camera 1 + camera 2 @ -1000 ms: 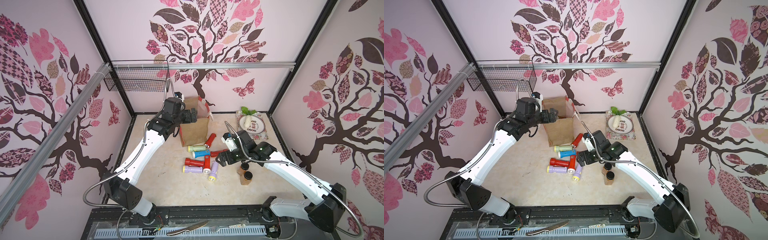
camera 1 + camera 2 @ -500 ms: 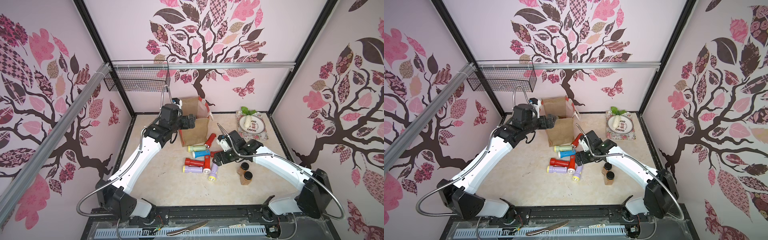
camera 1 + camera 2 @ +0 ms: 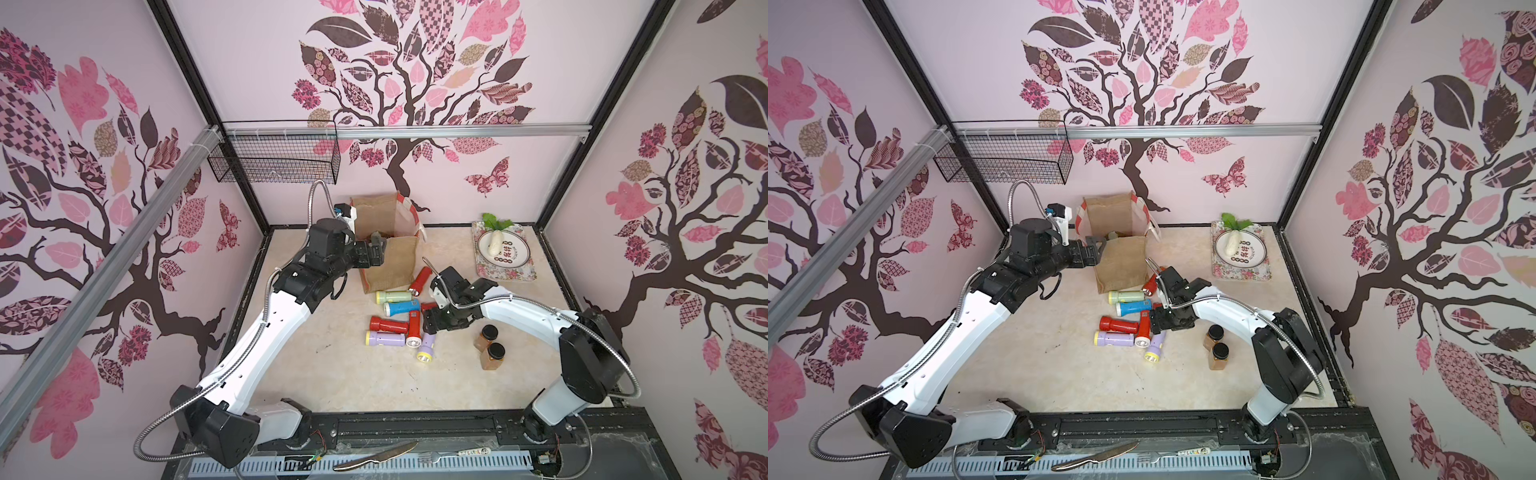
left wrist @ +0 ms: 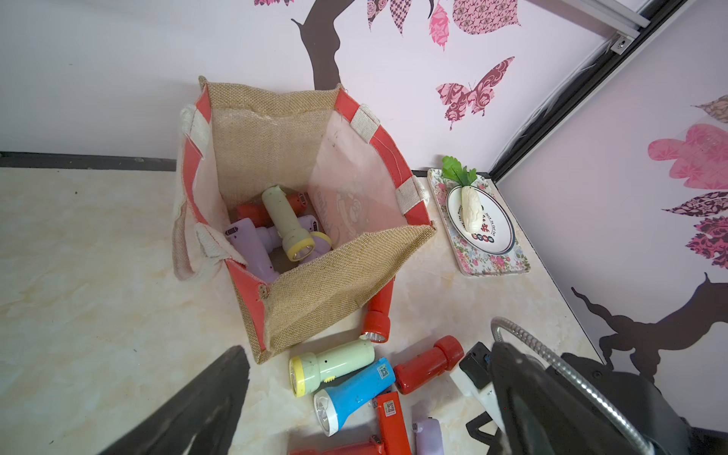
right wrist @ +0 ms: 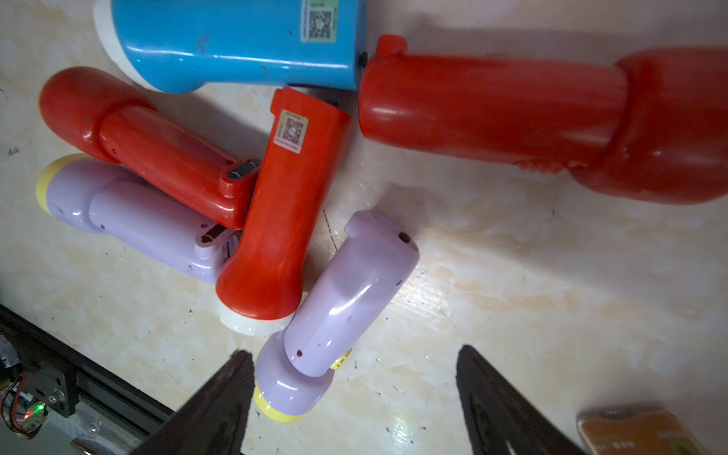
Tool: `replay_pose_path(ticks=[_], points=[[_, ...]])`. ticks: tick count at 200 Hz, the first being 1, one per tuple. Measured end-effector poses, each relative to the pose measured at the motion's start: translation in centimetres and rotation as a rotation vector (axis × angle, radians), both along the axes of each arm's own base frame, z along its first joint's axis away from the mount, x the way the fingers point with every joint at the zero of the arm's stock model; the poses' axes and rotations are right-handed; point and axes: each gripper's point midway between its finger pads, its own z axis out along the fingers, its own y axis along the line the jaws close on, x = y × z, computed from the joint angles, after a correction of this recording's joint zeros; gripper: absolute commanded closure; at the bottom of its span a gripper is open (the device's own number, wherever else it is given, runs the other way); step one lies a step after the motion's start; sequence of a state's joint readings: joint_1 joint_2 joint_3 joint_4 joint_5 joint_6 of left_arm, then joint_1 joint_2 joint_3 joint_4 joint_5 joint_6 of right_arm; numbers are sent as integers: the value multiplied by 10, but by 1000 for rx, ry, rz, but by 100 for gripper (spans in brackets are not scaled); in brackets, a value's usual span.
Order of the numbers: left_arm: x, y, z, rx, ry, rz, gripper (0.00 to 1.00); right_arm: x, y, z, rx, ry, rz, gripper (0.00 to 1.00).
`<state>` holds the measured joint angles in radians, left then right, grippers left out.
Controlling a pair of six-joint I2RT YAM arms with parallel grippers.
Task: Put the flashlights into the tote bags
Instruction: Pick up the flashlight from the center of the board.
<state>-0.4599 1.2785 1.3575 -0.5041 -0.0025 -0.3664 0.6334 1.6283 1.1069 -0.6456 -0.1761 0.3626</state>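
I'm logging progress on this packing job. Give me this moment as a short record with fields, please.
bag: tote bag, upright, mouth open
in bag: at least four flashlights show, pale green one on top
on table: eight more, clustered in front of the bag
left gripper: jaws open, empty, near the bag's mouth
right gripper: jaws open, over the tail end of a lilac flashlight, not yet gripped
other: two amber jars, radish plate
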Motion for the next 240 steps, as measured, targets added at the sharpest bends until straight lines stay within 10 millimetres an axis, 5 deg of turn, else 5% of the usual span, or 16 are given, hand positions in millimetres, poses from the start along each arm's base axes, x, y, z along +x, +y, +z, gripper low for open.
replay_pose_path(ticks=[162, 240], points=[[-27, 11, -19, -31, 9, 1, 2, -5, 12, -52, -27, 104, -104, 42], [-62, 24, -19, -64, 8, -14, 2, -1, 9, -56, -74, 63, -118, 68]])
